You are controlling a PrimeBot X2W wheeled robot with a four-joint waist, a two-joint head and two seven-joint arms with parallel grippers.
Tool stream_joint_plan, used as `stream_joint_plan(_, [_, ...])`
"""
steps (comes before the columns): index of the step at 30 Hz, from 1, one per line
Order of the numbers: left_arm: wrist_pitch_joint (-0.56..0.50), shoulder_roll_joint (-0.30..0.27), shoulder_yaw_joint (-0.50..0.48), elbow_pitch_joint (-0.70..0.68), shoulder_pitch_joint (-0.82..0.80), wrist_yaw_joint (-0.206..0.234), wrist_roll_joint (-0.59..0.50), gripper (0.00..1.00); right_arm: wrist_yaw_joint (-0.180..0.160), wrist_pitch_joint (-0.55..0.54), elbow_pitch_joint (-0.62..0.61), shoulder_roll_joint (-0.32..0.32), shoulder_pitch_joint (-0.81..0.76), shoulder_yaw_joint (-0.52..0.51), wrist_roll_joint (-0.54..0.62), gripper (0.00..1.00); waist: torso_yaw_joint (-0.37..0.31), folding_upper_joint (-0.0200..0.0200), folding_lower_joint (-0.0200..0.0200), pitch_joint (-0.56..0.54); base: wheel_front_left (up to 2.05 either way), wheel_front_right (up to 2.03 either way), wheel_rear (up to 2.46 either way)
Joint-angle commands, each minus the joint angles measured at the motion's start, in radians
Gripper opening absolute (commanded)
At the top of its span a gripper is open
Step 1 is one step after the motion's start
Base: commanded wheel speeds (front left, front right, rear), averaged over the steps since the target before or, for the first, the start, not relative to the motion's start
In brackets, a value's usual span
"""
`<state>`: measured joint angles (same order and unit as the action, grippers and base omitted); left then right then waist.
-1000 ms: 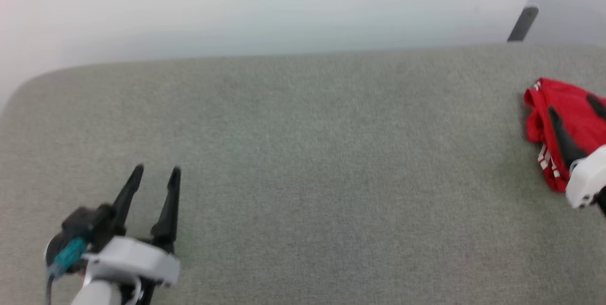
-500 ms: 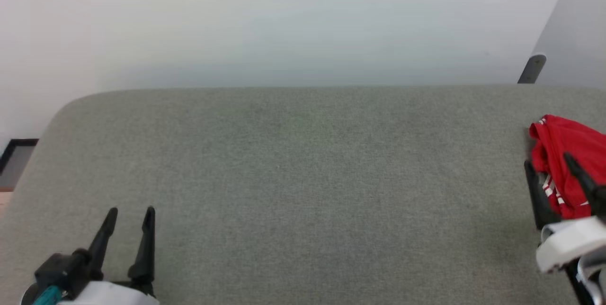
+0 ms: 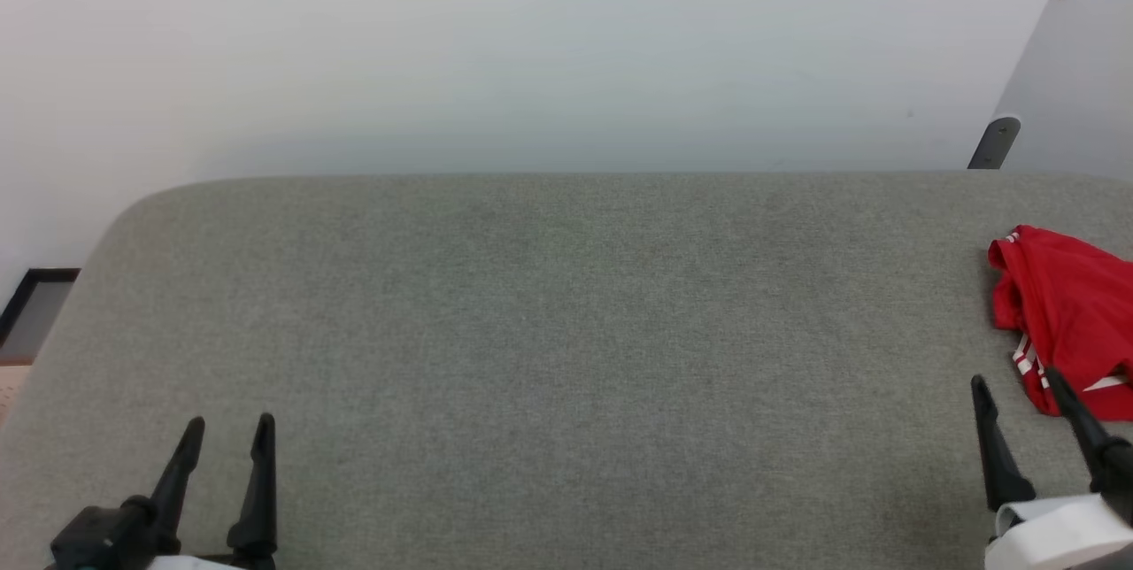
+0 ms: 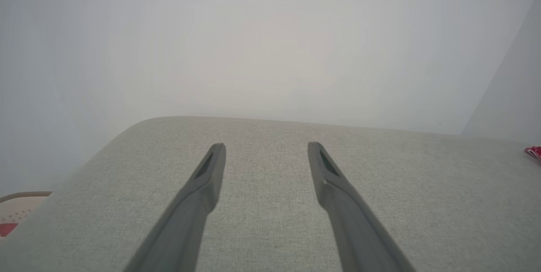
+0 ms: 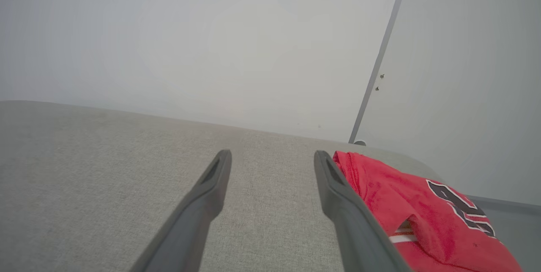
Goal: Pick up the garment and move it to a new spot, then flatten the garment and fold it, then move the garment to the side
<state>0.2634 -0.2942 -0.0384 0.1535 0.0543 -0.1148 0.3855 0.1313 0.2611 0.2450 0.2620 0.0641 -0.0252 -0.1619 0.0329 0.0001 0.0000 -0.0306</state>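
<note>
A red jersey-style shirt with red-and-white striped trim and black, white-outlined lettering (image 3: pixel 1067 313) lies in a compact, rumpled bundle at the far right end of a grey fabric-covered tabletop (image 3: pixel 566 331), partly cut off by the head view's right edge. In the right wrist view the shirt (image 5: pixel 422 217) shows soft folds, a strip of striped trim and part of the lettering. It isn't spread flat.

The right claw (image 3: pixel 1016 382), with two long dark fingers, sits just short of the bundle's near edge. Its fingers are spread wide with nothing between them. In its own wrist view the right claw (image 5: pixel 274 153) has one finger running alongside the red cloth; it's unclear whether the two touch.

The left claw (image 3: pixel 230 422) rests well apart at the tabletop's near left, equally wide and holding nothing, with bare grey fabric between its fingers in its wrist view (image 4: pixel 266 147). A plain pale wall (image 3: pixel 531 48) stands behind.

The scene fits two stages: a bunched shirt waiting at the edge to be lifted, or a folded shirt already set aside. Either way, the judgement is that the right claw's finger nearest the cloth needs care, since a sideways sweep could snag and drag the loose, limp fabric.
</note>
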Motion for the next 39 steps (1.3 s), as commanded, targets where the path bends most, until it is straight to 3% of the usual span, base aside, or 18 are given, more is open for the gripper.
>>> stream_joint_plan(1, [0.0,0.005,-0.007,-0.005,0.013,-0.006,-0.003,1.0,-0.001,0.004,-0.009,-0.009,-0.02,0.001,0.006,1.0,-0.001,-0.0001,0.0,0.001,0.0,0.0,0.0])
stream_joint_plan(29, [0.0,0.022,-0.016,-0.041,0.036,-0.016,-0.011,1.0,-0.001,0.004,-0.065,-0.047,-0.079,0.003,0.004,1.0,0.003,-0.0001,0.0,0.002,0.0,0.0,0.0])
stream_joint_plan(30, [0.0,0.022,-0.014,-0.037,0.03,-0.01,-0.01,0.0,0.0,0.0,-0.061,-0.046,-0.068,0.002,0.006,0.0,0.003,-0.0001,0.0,0.002,0.0,0.0,0.0])
stream_joint_plan(34, [-0.004,0.047,-0.005,-0.005,0.039,-0.01,0.004,0.0,0.0,-0.009,-0.027,-0.061,-0.079,0.001,-0.009,0.0,0.003,-0.0001,0.0,0.002,0.0,0.0,0.0])
stream_joint_plan(39, [-0.031,0.061,-0.011,0.002,0.023,-0.01,0.09,0.0,0.0,-0.038,-0.023,-0.072,-0.067,-0.008,-0.11,0.0,0.001,-0.0001,0.0,0.003,0.0,0.0,0.0])
